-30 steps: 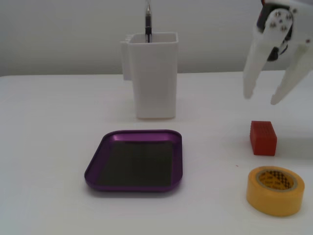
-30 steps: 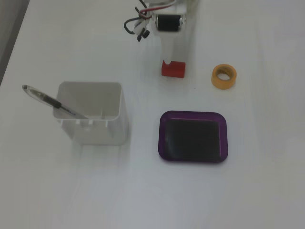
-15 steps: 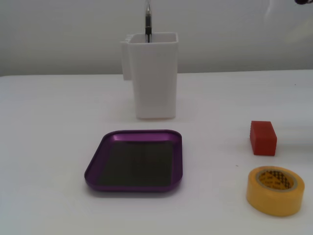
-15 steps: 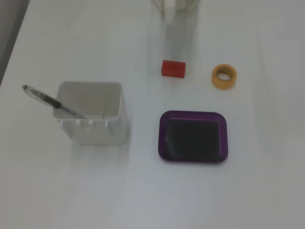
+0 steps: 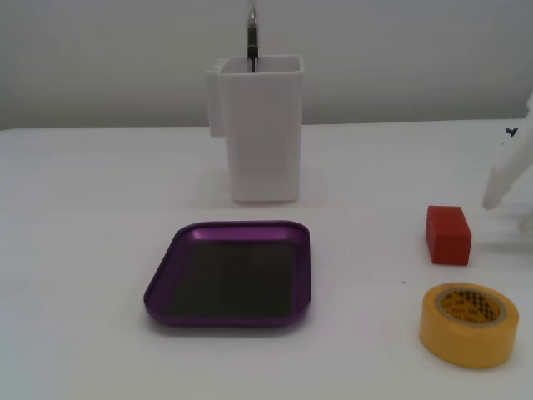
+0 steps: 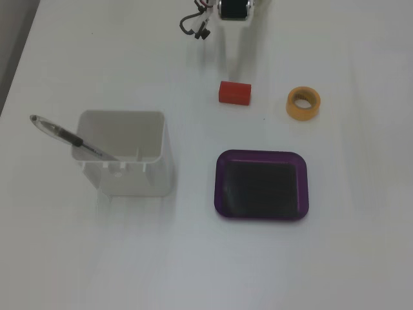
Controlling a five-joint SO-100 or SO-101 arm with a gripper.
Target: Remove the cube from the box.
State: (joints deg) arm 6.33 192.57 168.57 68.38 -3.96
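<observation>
The red cube (image 5: 448, 234) lies on the white table to the right of the purple box (image 5: 229, 310), outside it. The box holds nothing; its dark bottom is bare. In the other fixed view the cube (image 6: 233, 92) lies above the box (image 6: 261, 212). My white gripper (image 5: 500, 221) comes in at the right edge, just right of the cube and not touching it. Its two white fingers stand apart with nothing between them. From above, the gripper (image 6: 235, 64) is faint against the white table, just beyond the cube.
A yellow tape roll (image 5: 468, 323) lies in front of the cube, also seen from above (image 6: 303, 103). A tall white container (image 5: 260, 125) with a pen (image 6: 71, 138) stands behind the box. The gripper's wrist (image 6: 232, 9) is at the top edge.
</observation>
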